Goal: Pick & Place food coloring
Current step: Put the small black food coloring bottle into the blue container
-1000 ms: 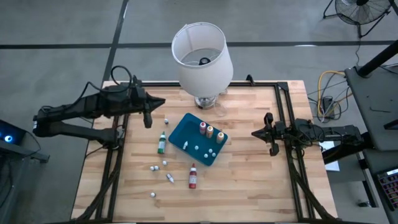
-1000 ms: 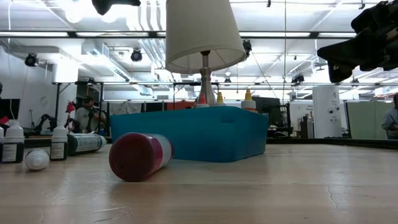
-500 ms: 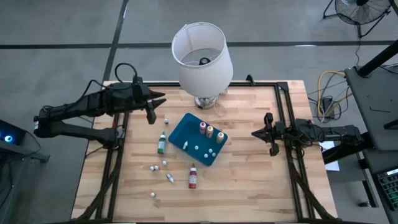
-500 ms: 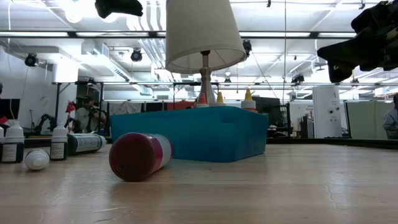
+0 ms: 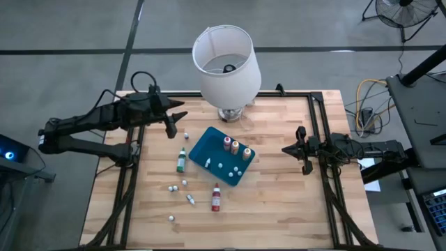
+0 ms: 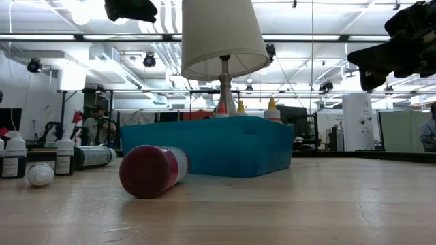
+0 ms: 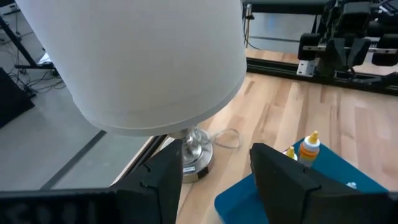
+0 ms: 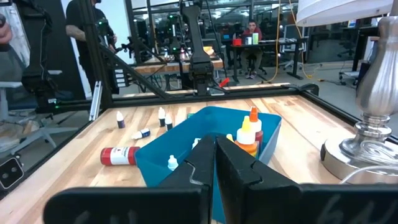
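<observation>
Left tool (image 5: 175,120) slightly nearer lamp (image 5: 226,61).

Food coloring bottles, some in the tray, some on the table.
Three bottles (image 5: 235,147) stand upright in the blue tray (image 5: 209,144); the green bottle (image 5: 181,160) and red bottle (image 5: 216,197) lie flat on the wood.

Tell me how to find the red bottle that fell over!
Start at the big white lamp, then go to the teal-blue tray in front of it. Just past the tray's far corner from the lamp, the red bottle lies flat on the wood. It is far bigger than the tiny white bottles nearby.
</observation>
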You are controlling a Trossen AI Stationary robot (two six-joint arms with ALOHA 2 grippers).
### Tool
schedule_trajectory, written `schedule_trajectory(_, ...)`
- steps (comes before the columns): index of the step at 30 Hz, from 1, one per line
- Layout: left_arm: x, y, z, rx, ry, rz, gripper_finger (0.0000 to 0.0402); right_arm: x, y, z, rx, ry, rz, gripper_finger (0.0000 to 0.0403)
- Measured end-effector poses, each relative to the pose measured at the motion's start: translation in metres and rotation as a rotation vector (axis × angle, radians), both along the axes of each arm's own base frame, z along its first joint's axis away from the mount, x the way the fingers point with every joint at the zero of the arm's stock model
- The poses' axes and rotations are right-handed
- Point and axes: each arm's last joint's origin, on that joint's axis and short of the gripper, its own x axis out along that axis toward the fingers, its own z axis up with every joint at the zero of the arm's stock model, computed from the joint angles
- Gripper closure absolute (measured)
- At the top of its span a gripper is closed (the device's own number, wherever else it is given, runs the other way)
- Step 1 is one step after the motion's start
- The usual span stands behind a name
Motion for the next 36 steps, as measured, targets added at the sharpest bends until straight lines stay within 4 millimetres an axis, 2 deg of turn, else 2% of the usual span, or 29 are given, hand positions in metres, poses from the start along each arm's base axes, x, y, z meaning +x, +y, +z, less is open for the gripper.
schedule_trajectory(15,0.026,0.013,-0.019,0.032,0.139,0.098,0.0242,0.0,0.0,0.0,0.0,0.0,0.0,0.0394)
schedule_trajectory(22,0.028,0.015,-0.021,0.07,0.174,0.088,0.0242,0.0,0.0,0.0,0.0,0.0,0.0,0.0394)
schedule_trajectory(29,0.028,0.016,-0.021,0.18,0.244,0.069,0.0242,0.0,0.0,0.0,0.0,0.0,0.0,0.0394)
schedule_trajectory(36,0.028,0.016,-0.021,0.184,0.247,0.069,0.0242,0.0,0.0,0.0,0.0,0.001,0.0,0.0394)
